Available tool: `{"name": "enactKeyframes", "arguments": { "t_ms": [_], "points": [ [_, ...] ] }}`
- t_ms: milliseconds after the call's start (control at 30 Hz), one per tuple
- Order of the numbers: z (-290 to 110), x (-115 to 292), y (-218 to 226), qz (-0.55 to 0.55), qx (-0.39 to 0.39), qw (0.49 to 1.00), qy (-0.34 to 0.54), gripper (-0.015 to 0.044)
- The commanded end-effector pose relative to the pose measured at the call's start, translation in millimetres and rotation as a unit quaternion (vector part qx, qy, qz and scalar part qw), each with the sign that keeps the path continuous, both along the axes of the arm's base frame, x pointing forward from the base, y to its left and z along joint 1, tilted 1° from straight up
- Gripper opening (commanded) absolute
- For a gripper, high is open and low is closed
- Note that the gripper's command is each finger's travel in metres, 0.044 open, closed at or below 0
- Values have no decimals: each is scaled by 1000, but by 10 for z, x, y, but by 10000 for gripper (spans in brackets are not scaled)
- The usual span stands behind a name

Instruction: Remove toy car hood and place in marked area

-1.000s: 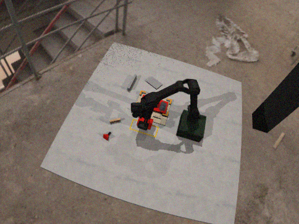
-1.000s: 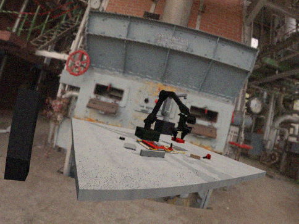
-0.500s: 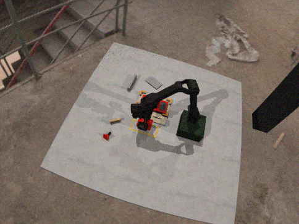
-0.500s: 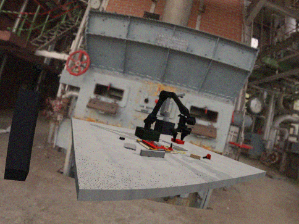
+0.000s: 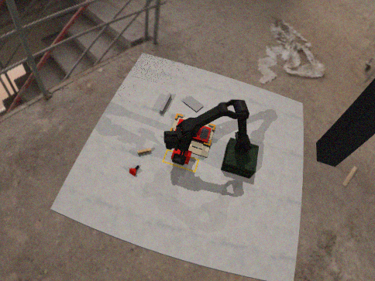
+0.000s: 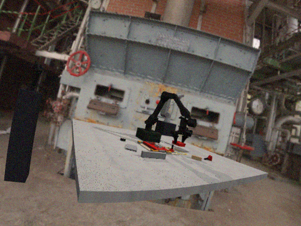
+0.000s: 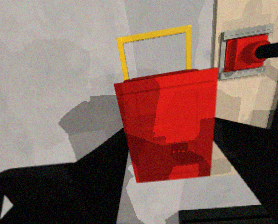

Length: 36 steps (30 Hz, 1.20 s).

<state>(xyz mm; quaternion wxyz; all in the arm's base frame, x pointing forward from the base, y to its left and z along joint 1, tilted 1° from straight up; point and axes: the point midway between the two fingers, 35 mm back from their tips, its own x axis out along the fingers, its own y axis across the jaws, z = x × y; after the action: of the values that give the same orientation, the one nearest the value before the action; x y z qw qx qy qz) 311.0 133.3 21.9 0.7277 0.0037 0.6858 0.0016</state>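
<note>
The red hood (image 5: 187, 157) (image 6: 179, 144) (image 7: 185, 112) is held level between the fingers of my gripper (image 6: 179, 142) (image 7: 165, 126), which is shut on its two sides. It hangs a little above the table. The marked area, a yellow outline (image 5: 197, 166) (image 7: 155, 34), lies on the table below; the hood hides its near part in the wrist view. The toy car (image 5: 204, 134) (image 6: 153, 145) stands beside it, with its cream base (image 5: 199, 149) (image 7: 239, 97) showing and the hood off. The arm partly covers the car in the top view.
A grey block (image 5: 166, 104) (image 6: 153, 154) and a grey plate (image 5: 193, 104) (image 6: 130, 147) lie beyond the car. A tan block (image 5: 144, 151) (image 6: 196, 157) and a small red part (image 5: 132, 171) (image 6: 210, 158) lie off to the side. A red piece (image 7: 242, 52) with a black peg sits on the car base.
</note>
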Motion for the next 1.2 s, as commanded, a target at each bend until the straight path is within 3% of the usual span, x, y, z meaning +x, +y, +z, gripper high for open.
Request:
{"name": "enactKeyframes", "arguments": {
  "t_ms": [0, 1167],
  "points": [
    [-37, -13, -13, -2, -3, 1000, 2, 0],
    [-243, -19, -21, -2, -3, 1000, 2, 0]
  ]
}}
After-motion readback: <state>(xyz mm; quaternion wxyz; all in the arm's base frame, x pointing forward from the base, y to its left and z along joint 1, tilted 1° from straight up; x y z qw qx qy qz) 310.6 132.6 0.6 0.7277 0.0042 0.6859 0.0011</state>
